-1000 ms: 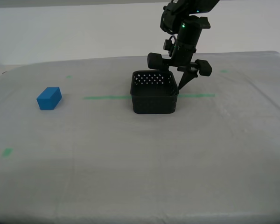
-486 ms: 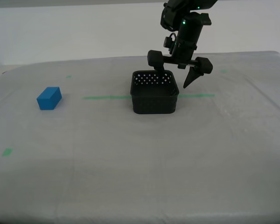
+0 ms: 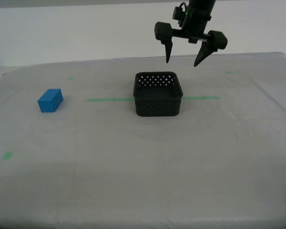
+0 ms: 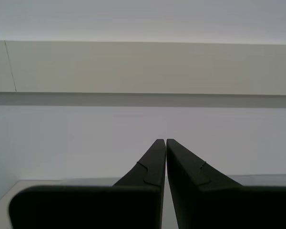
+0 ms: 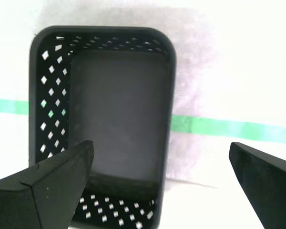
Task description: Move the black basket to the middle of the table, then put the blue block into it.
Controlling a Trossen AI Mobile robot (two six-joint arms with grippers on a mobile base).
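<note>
The black basket (image 3: 158, 94) stands empty on the table (image 3: 143, 162), on the green tape line, near the middle of the exterior view. My first gripper (image 3: 183, 61) hangs open above the basket's far rim, clear of it. Looking down, the first wrist view shows the basket (image 5: 109, 114) between and below the open fingers (image 5: 47, 186). The blue block (image 3: 50, 100) lies alone on the cloth at the exterior view's left. My second gripper (image 4: 166, 141) is shut on nothing and faces a pale wall.
A thin green tape line (image 3: 109, 99) runs across the table under the basket. Small green tape squares (image 3: 7, 155) mark the cloth at the exterior view's left. A white wall stands behind the table.
My first gripper has let go of the basket's rim, opened wide and risen above it. The basket and block have stayed put.
</note>
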